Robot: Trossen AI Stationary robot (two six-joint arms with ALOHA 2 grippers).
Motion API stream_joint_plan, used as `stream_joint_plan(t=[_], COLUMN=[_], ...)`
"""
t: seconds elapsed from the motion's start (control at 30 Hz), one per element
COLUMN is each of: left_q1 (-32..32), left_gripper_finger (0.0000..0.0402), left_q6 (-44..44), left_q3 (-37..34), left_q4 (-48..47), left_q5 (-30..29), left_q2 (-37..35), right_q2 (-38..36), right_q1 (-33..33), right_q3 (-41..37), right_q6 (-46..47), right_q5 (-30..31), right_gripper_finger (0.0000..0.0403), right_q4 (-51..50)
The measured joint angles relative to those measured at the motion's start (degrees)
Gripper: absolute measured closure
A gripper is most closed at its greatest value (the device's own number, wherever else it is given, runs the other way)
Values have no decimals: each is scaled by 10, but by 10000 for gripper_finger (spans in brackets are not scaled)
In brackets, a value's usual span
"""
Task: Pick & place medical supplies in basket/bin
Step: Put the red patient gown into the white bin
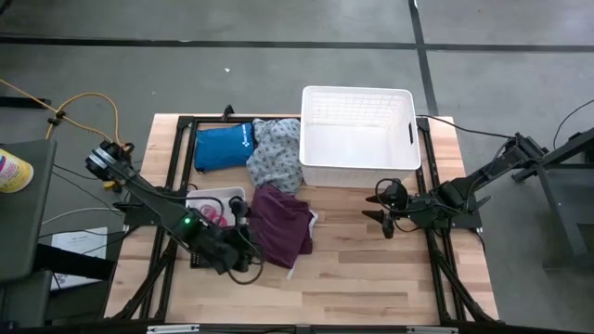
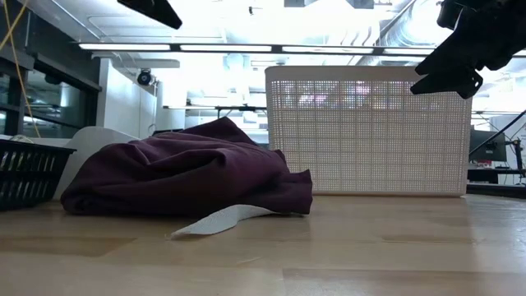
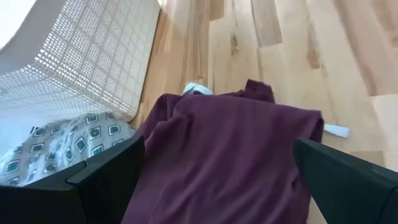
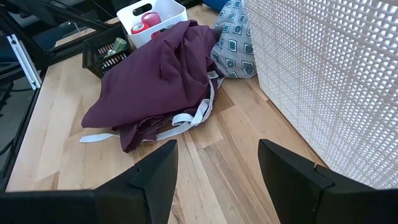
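Fingers of left gripper [image 3: 214,180] spread wide, empty, over maroon garment [image 1: 281,225] on tabletop [image 1: 371,269]. Right gripper [image 1: 387,219] fingers parted (nothing held), just beside white basket [image 1: 358,139].

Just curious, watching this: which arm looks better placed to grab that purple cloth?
Probably the left. Its open claw hangs right at the maroon cloth, fingers either side of it in its wrist view. The right claw waits over bare table, near the white basket.
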Motion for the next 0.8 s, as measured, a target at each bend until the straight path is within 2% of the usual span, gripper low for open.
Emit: stream_joint_plan(t=[0.27, 0.53, 0.8], left_q1=[13, 15, 15], left_gripper_finger=[2, 2, 2], left_q6=[-8, -12, -41], left_q3=[78, 173, 225], left_q4=[-64, -150, -198], left_q5=[27, 27, 26], left_q2=[67, 139, 201], right_q2=[0, 0, 0], right_q1=[0, 0, 0], right_q3=[0, 0, 0], right_q6=[0, 0, 0], right_q5=[0, 0, 0], right_gripper_finger=[192, 192, 192], right_q4=[0, 0, 0])
